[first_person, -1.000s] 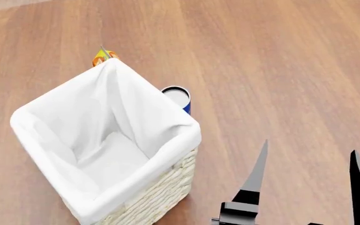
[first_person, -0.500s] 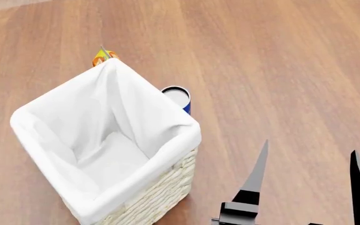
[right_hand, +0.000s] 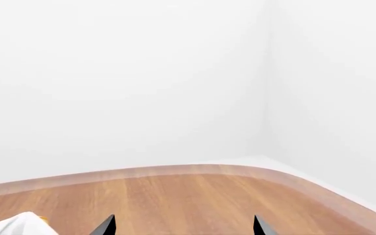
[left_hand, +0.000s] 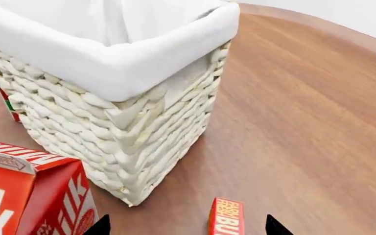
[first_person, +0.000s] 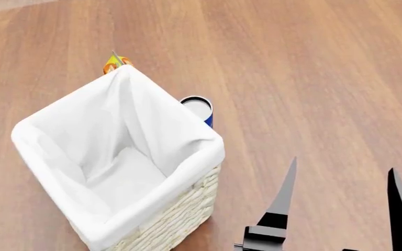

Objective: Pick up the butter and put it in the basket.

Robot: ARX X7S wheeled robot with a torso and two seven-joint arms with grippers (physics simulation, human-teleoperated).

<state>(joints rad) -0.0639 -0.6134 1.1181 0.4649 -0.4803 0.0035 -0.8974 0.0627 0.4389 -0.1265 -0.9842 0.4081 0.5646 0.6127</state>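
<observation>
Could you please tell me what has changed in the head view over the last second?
Very little. The right gripper, open and holding nothing, has shifted a touch to the left in the head view. The basket, the blue-rimmed can behind it and the orange item at its far corner stayed put. Nothing was gripped or let go.

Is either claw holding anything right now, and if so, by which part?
Nothing is held. The left claw is open, with the butter standing between its tips, ungripped. The right claw is open over bare table.
</observation>
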